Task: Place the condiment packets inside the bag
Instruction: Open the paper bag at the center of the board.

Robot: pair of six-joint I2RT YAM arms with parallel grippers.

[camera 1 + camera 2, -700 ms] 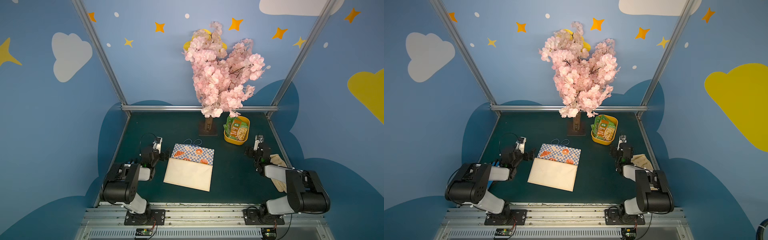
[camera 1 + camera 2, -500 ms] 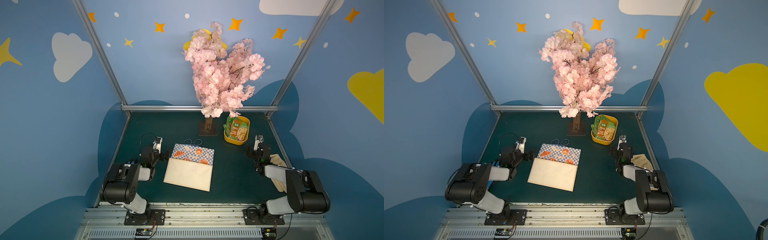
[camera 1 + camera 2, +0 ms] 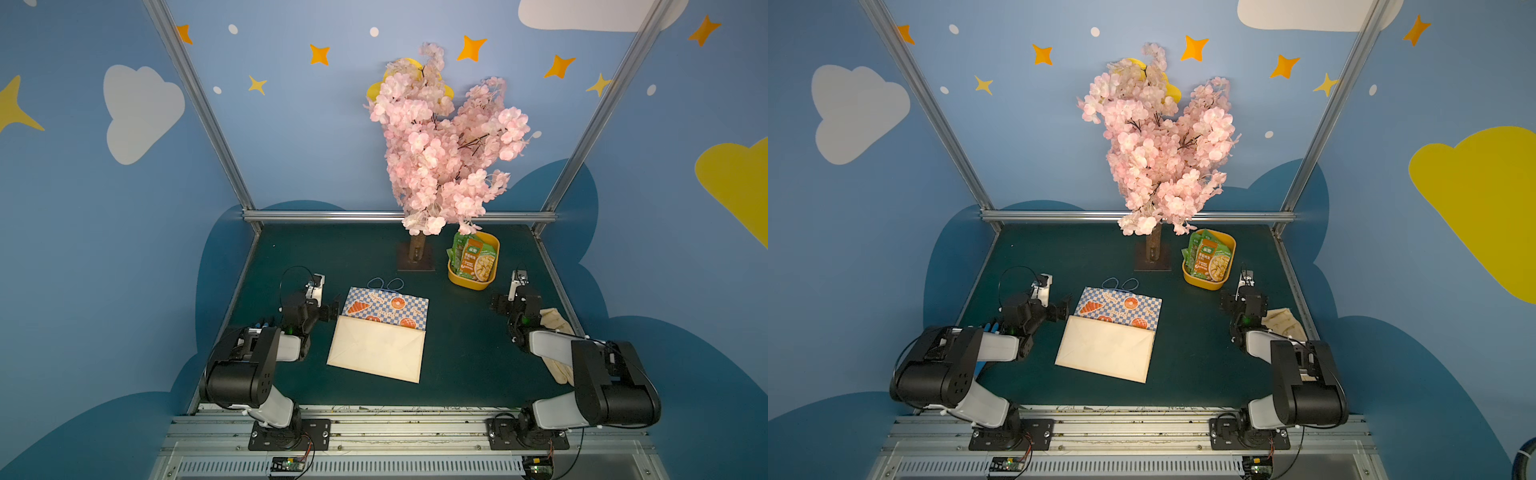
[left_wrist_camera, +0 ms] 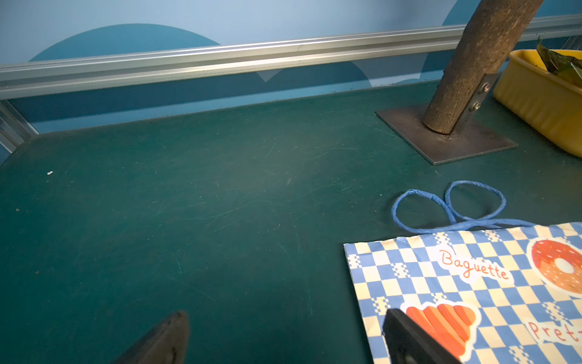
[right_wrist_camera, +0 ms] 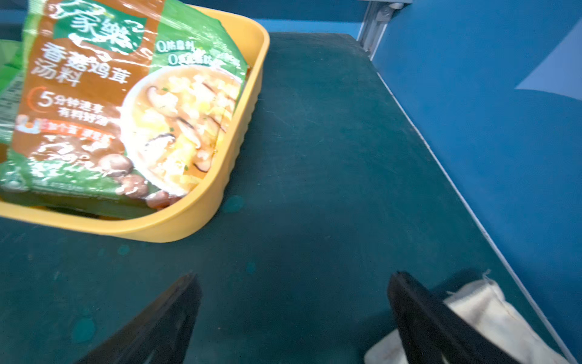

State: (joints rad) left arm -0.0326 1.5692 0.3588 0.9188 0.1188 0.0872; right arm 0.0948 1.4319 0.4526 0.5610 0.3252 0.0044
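both jaws wide open, empty; condiment packets (image 3: 476,259) sit in the yellow tub (image 3: 469,285) near the right jaws; bag (image 3: 386,307) lies flat on the desk (image 3: 457,357); i'd lift its mouth with the left jaws first.

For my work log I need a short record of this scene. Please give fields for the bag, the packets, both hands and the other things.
bag: folded flat on the table, handles toward the blossom tree
condiment packets: in the yellow tub, none in the bag
left hand: open, empty, at the bag's side edge
right hand: open, empty, between tub and glove
progress: no packet moved yet
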